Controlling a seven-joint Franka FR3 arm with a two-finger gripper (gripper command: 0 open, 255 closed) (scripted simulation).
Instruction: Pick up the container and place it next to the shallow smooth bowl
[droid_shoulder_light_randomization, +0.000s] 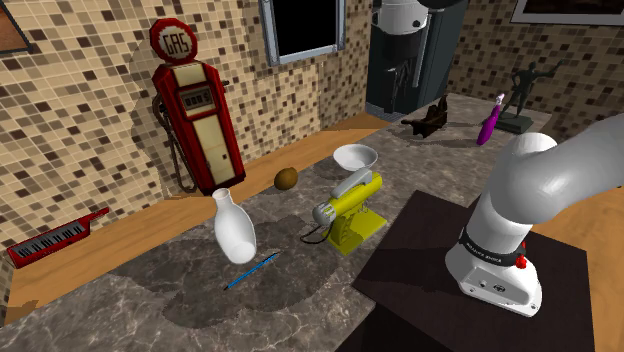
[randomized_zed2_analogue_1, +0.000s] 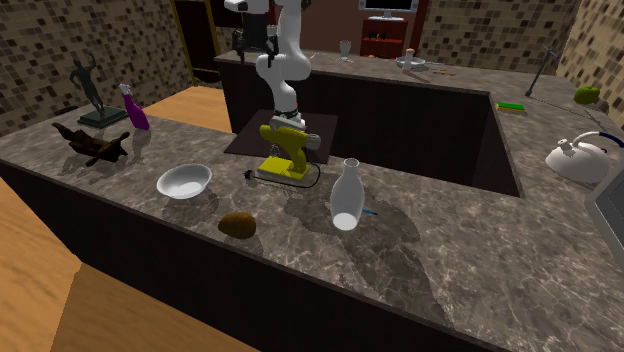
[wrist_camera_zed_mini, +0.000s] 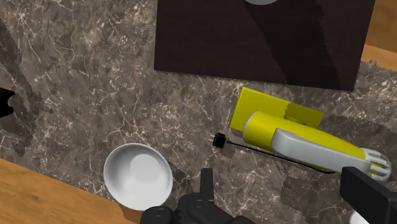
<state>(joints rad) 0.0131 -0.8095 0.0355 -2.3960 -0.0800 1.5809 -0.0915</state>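
**Wrist view: my hand (wrist_camera_zed_mini: 282, 184) open over the counter (wrist_camera_zed_mini: 83, 83), container untouched**

My two black fingers stand wide apart and clasp nothing. Below them is marbled counter and a yellow-and-grey mixer (wrist_camera_zed_mini: 299, 137), lying on its yellow base with a thin black cord trailing from it. The shallow white bowl (wrist_camera_zed_mini: 138, 175) sits near one finger, close to the counter's edge, where a wooden floor (wrist_camera_zed_mini: 38, 191) shows past it. The mixer's grey end lies close to the other finger. Beyond the mixer, away from my fingers, is the dark top of my stand (wrist_camera_zed_mini: 254, 44).

In the shoulder view the container (droid_shoulder_light_randomization: 233, 228) (a plain white vase, narrow at the neck and round in the belly) stands upright on the counter at the mixer's left. The bowl is up and to the right of the container. The mixer lies off to one side, not between the two, and container and bowl are well apart. A blue pen (droid_shoulder_light_randomization: 250, 271) lies just beside the container's base. A brown round thing (droid_shoulder_light_randomization: 287, 178) rests near the counter's far edge, between container and bowl.

Further along the counter are a purple bottle (droid_shoulder_light_randomization: 490, 122), a dark statue (droid_shoulder_light_randomization: 520, 90) and a dark animal figure (droid_shoulder_light_randomization: 428, 118). A red gas pump (droid_shoulder_light_randomization: 200, 120) stands against the tiled wall, and a red keyboard (droid_shoulder_light_randomization: 55, 238) lies on the floor near it.

In the second exterior view my arm rises from the stand, and the hand hangs well above everything on the counter. A white kettle (randomized_zed2_analogue_1: 580, 158) sits on another counter at that view's right.
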